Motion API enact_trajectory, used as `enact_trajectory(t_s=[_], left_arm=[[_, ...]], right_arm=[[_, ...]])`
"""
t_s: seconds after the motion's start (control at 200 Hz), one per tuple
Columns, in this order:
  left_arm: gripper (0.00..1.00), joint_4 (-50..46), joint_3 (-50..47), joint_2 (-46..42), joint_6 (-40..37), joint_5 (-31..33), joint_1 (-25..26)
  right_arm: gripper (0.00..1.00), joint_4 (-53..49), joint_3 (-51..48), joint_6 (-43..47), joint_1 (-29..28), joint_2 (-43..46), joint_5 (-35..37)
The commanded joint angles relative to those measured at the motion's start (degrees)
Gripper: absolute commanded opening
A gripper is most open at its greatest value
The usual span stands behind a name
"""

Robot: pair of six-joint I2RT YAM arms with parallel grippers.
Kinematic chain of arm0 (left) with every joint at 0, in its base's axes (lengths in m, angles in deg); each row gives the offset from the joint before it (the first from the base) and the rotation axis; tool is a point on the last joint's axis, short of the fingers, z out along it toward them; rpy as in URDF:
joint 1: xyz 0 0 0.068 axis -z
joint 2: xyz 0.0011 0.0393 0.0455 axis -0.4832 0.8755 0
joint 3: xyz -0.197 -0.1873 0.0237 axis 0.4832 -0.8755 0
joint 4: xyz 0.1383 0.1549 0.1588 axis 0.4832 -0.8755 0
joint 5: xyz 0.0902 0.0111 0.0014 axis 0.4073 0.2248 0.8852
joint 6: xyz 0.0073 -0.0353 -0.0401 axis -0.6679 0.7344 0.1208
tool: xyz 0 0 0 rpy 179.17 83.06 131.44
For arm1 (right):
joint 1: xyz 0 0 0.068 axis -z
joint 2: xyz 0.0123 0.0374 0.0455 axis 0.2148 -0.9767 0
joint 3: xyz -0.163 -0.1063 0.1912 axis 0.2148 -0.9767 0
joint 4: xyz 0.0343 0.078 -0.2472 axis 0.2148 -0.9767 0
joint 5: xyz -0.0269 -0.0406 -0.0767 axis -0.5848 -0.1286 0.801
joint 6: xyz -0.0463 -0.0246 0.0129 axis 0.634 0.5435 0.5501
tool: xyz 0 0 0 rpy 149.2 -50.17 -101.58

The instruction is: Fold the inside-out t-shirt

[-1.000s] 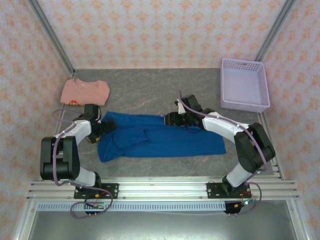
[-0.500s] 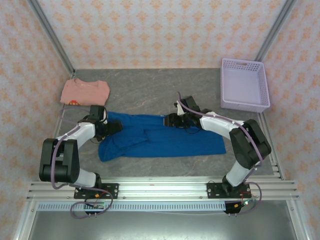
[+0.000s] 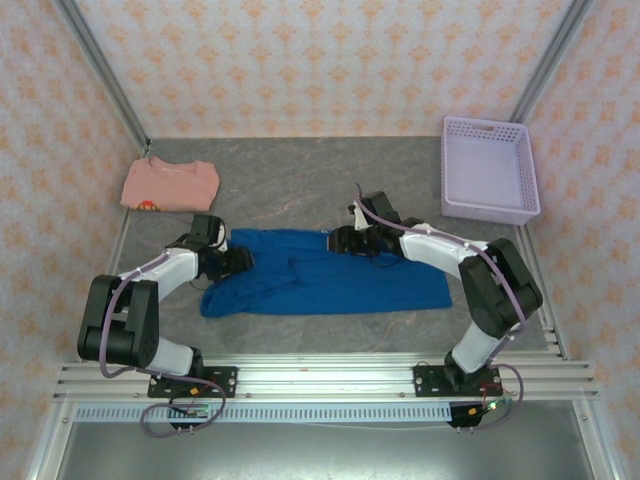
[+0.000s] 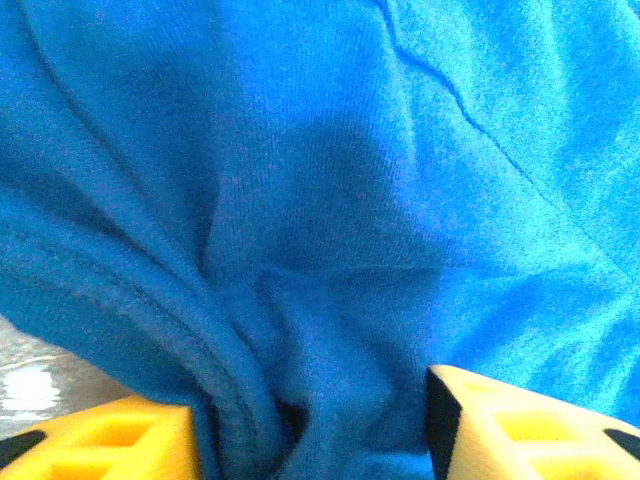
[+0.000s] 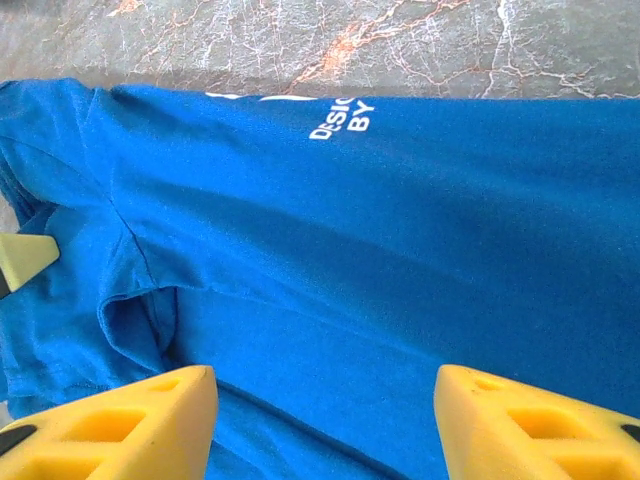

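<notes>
From up above, the blue t-shirt (image 3: 330,285) lay spread out in the middle of the gray tabletop (image 3: 300,180), long from side to side. My left claw (image 3: 240,262) was down at the shirt's left end, where the cloth looked all bunched up. My right claw (image 3: 335,240) was at the far edge of the shirt, near the middle. A pink shirt (image 3: 170,185) lay folded in the far left corner, well apart from the blue one. A purple basket (image 3: 488,170) sat in the far right corner.

From my left wrist, I saw the t-shirt (image 4: 350,150) very close up. A thick, wrinkly fold with a stitched hem sat right between my yellow fingers (image 4: 110,440). My left claw (image 4: 300,390) was about half open, and the cloth touched both fingers (I could not tell if I was really pinching it).

From my right wrist, my right claw (image 5: 322,375) was open wide, with nothing held in it. The t-shirt (image 5: 400,220) lay under it, mostly smooth, with one crease on the left. Small white letters (image 5: 340,120) showed near the shirt's far edge. Past that edge I saw the bare tabletop (image 5: 300,40).
</notes>
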Motion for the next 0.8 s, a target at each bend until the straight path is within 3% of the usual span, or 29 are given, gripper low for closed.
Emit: enact_trajectory(t_s=[0.0, 0.26, 0.385, 0.62, 0.796], left_arm=[[0.49, 2.18, -0.88, 0.09, -1.0, -2.74, 1.59], [0.21, 6.59, -1.0, 1.5, -0.58, -7.06, 2.87], [0.0, 6.61, 0.08, 1.79, 0.3, -7.55, 2.87], [0.0, 3.78, 1.16, -3.65, 5.68, -1.97, 2.5], [0.0, -11.04, 7.49, -7.89, 6.03, 8.78, 0.56]], right_arm=[[0.6, 1.01, -0.32, -0.54, 0.08, -0.45, -0.2], [0.59, 0.83, -0.28, -0.7, 0.12, -0.36, 0.23], [0.59, -0.74, 0.65, 0.04, 0.12, 0.58, 1.29], [0.59, -6.72, 2.84, 3.49, 0.48, 3.8, 6.12], [0.59, -8.91, 2.96, 4.59, 2.63, 6.57, 8.29]])
